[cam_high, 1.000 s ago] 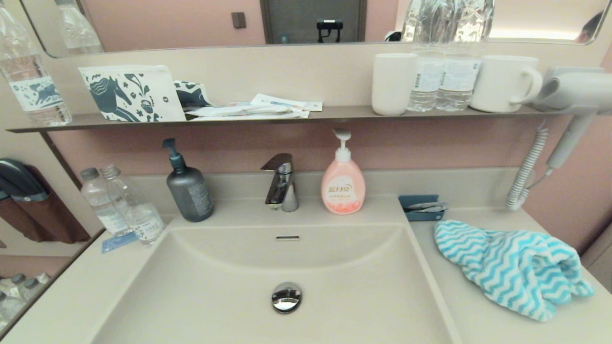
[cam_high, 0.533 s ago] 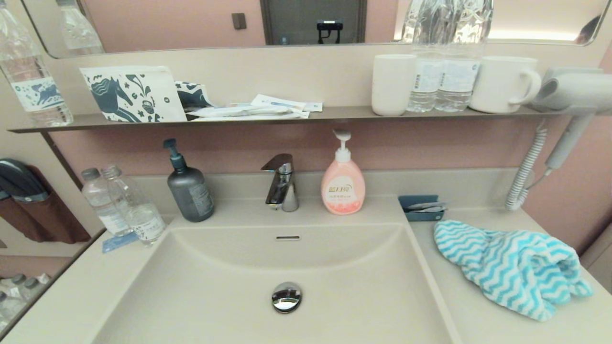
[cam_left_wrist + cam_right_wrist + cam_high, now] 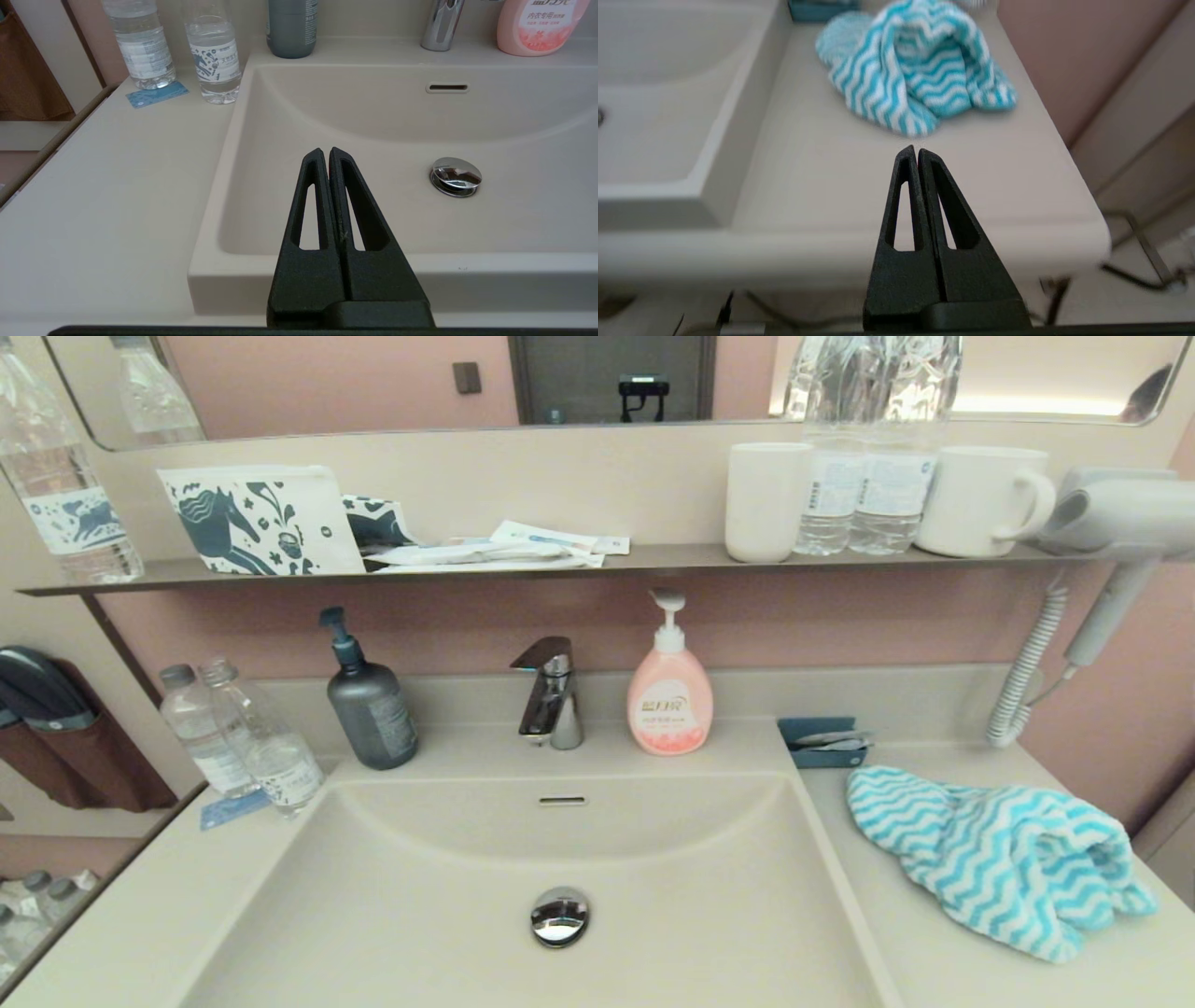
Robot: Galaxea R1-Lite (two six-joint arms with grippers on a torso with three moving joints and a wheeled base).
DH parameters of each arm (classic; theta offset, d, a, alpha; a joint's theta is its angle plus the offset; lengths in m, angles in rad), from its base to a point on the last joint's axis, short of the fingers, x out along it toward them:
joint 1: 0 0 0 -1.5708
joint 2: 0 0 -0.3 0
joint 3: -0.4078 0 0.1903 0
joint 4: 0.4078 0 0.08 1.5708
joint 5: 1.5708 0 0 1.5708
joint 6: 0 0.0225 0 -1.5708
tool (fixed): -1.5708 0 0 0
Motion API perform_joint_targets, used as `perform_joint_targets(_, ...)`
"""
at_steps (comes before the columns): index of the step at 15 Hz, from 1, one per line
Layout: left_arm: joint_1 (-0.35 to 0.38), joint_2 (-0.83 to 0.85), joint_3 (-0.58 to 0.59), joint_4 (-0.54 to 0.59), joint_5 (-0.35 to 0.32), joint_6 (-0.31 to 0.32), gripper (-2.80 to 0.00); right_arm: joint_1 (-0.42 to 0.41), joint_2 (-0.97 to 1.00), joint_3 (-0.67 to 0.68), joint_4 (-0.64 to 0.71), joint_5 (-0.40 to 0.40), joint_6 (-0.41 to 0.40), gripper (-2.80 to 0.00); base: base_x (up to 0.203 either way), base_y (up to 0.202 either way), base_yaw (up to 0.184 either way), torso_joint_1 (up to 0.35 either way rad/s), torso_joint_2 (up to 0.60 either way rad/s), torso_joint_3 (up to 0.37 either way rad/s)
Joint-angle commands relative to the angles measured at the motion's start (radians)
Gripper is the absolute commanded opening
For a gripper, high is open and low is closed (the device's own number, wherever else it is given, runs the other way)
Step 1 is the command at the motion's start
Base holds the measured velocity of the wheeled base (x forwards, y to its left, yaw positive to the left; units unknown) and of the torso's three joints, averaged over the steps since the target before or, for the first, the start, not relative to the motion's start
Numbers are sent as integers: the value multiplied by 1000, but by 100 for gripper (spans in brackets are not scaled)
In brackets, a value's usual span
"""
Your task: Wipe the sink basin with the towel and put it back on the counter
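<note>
The towel [image 3: 999, 854], turquoise and white zigzag, lies bunched on the counter [image 3: 952, 961] to the right of the sink basin [image 3: 448, 887]. The basin is bare, with its chrome drain plug [image 3: 559, 916] and overflow slot [image 3: 562, 800] showing. Neither gripper shows in the head view. In the right wrist view my right gripper [image 3: 915, 150] is shut and empty, low by the counter's front edge, a short way before the towel [image 3: 915, 70]. In the left wrist view my left gripper [image 3: 325, 151] is shut and empty, in front of the basin's [image 3: 411, 126] front left corner.
Behind the basin stand a grey pump bottle [image 3: 368, 705], the faucet [image 3: 551, 695] and a pink soap bottle [image 3: 669, 695]. Two water bottles [image 3: 238, 737] stand at the left, a blue holder [image 3: 822, 742] behind the towel. A hair dryer [image 3: 1111, 551] hangs at the right under the wall shelf [image 3: 653, 558].
</note>
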Motion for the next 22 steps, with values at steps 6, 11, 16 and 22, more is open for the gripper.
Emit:
perform_joint_targets(6, 0, 1, 0, 0, 1, 0, -280, 1, -43, 352, -470, 16, -24, -280, 0, 0, 0, 0, 0, 0)
perform_joint_targets(11, 0, 1, 0, 0, 1, 0, -280, 1, -43, 399, -502, 55, 7, -280, 0, 0, 0, 0, 0, 0)
perform_joint_targets(16, 0, 1, 0, 0, 1, 0, -280, 1, -43, 399, -504, 50, 33, -280, 0, 0, 0, 0, 0, 0)
perform_joint_targets(22, 1, 1, 0, 0, 1, 0, -280, 1, -43, 399, -506, 50, 33, -280, 0, 0, 0, 0, 0, 0)
